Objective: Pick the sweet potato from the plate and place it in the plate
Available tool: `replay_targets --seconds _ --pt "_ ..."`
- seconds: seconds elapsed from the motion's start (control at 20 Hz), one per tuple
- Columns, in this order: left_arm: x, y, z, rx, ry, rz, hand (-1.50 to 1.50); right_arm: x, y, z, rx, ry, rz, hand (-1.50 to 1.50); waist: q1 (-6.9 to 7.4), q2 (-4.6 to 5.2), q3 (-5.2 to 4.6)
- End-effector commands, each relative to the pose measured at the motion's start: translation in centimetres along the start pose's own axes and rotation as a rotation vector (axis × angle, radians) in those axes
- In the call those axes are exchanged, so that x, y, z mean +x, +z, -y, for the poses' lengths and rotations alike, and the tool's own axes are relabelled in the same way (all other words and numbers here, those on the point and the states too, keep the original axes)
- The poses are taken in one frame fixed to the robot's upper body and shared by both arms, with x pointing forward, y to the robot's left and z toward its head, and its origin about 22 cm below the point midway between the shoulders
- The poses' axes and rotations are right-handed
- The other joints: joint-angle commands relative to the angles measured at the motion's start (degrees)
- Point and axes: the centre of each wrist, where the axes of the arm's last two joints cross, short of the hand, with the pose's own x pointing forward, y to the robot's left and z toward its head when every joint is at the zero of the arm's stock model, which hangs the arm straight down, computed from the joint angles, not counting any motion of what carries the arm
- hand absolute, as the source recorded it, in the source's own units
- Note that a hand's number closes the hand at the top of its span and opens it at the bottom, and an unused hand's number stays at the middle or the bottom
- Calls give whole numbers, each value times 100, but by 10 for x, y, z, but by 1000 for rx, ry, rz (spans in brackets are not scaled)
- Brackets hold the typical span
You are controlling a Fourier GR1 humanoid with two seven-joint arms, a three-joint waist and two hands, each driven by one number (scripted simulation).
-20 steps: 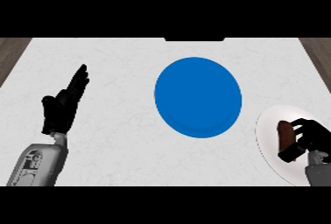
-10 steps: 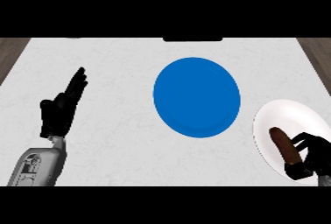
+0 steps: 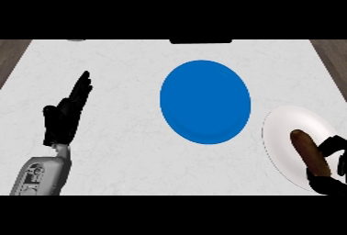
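Right hand (image 3: 330, 170) slid lower, grasping sweet potato (image 3: 308, 152) | white plate (image 3: 284, 133) | blue plate (image 3: 205, 102) | left hand (image 3: 64, 114) empty

Sweet potato (image 3: 308, 151): brown, elongated, lying lengthwise over the right part of the white plate (image 3: 284, 137), its near end within the curled fingers of my right hand (image 3: 332, 172). The white plate sits at the bench's right edge. Blue plate (image 3: 205, 102): round, flat on the bench at centre, just left of the white plate, nothing on it.
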Motion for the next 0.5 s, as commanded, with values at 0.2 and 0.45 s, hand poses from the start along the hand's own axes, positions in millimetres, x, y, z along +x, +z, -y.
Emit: replay_targets --seconds 0.2,0.45 --pt "4 0 13 -5 6 7 0 50 22 54 -249 -119 300 150 69 7 -1" --pt "-3 -11 1 -13 18 7 0 84 14 61 -187 -211 393 150 103 33 0"
